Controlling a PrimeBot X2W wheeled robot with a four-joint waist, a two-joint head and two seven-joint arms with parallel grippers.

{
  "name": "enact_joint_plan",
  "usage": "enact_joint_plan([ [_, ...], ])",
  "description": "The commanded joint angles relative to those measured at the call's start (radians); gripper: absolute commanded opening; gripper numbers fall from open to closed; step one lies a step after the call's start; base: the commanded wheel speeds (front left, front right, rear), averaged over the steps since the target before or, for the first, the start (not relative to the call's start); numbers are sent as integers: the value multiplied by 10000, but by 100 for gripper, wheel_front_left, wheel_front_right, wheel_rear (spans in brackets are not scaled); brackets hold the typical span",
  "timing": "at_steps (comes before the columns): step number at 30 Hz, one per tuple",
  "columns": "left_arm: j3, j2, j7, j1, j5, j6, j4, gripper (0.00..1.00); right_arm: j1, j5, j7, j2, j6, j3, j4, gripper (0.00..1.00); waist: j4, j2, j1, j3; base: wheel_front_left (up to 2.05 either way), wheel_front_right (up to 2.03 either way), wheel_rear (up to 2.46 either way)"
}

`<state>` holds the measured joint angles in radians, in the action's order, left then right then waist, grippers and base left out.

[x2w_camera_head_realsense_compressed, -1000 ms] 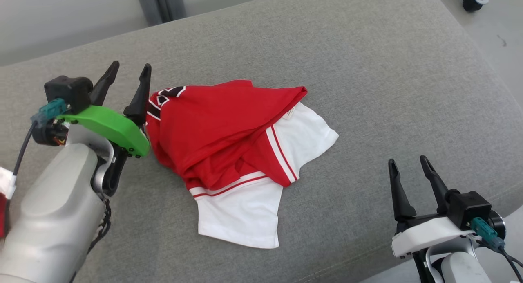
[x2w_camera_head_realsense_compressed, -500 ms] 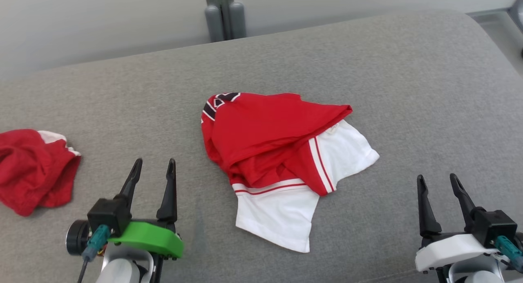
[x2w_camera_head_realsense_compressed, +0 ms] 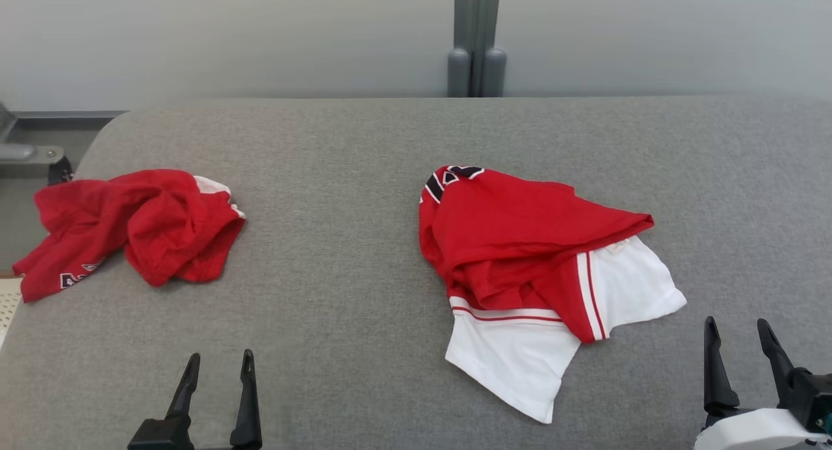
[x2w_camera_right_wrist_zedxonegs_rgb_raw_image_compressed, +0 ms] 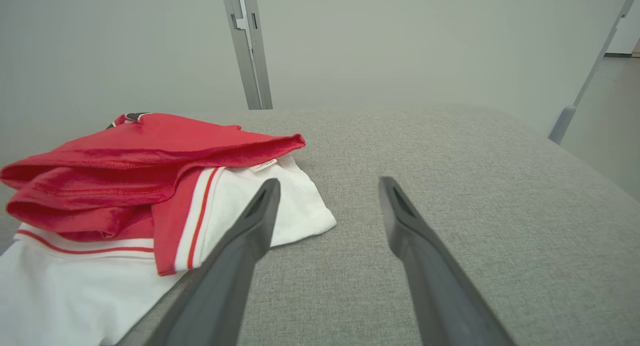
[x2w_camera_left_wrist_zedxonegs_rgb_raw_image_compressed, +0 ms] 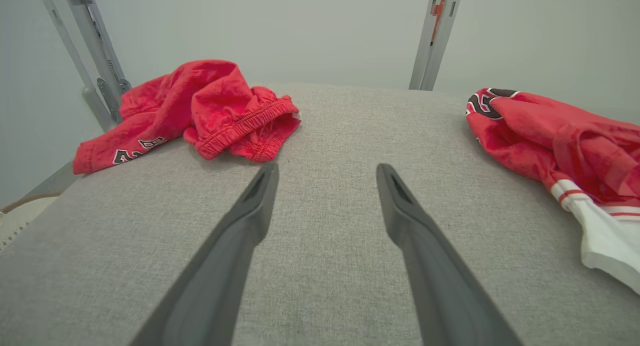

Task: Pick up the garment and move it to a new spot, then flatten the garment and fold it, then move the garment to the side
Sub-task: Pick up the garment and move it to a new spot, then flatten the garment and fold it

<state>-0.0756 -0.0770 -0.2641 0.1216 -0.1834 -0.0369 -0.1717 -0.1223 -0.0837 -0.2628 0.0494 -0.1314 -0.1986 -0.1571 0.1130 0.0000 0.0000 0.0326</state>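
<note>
— Head view first: where are the clothes?
— Two garments lie on the grey cushion (x2w_camera_head_realsense_compressed: 338, 294). The red-and-white garment (x2w_camera_head_realsense_compressed: 520, 242) is loosely bunched up, right of centre. It is left of the right gripper (x2w_camera_head_realsense_compressed: 737, 321), near it but apart. The crumpled red garment (x2w_camera_head_realsense_compressed: 136, 225) sits at the cushion's left end, beyond and a little left of the left gripper (x2w_camera_head_realsense_compressed: 221, 356) and well apart from it.
— And the claws?
— Two, each with its fingers spread and nothing between them.
— Left wrist view?
— The fingers are apart over bare cushion. The crumpled garment lies beyond the left finger and the red-and-white one is off to the right.
— Right wrist view?
— The fingers are apart again. The red-and-white garment lies to the left, its white edge just beside the left finger. They do not touch. One grey post (x2w_camera_right_wrist_zedxonegs_rgb_raw_image_compressed: 247, 46) stands behind the cushion.
</note>
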Motion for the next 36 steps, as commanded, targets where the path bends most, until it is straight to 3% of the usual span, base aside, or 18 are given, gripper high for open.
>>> enact_joint_plan([
  [1,147,73,-5,258,109,-85,37,100,-223,-76,-31,17,14,-27,-55,100,548,0,0,-477,0,0,0],
  [14,476,261,-5,462,169,-765,-92,100,-280,53,-31,20,14,15,-350,100,297,0,0,-699,0,0,0],
  [36,166,270,-6,-221,189,-924,-225,100,-25,-119,-31,20,14,235,-343,100,-193,0,0,-466,0,0,0],
])
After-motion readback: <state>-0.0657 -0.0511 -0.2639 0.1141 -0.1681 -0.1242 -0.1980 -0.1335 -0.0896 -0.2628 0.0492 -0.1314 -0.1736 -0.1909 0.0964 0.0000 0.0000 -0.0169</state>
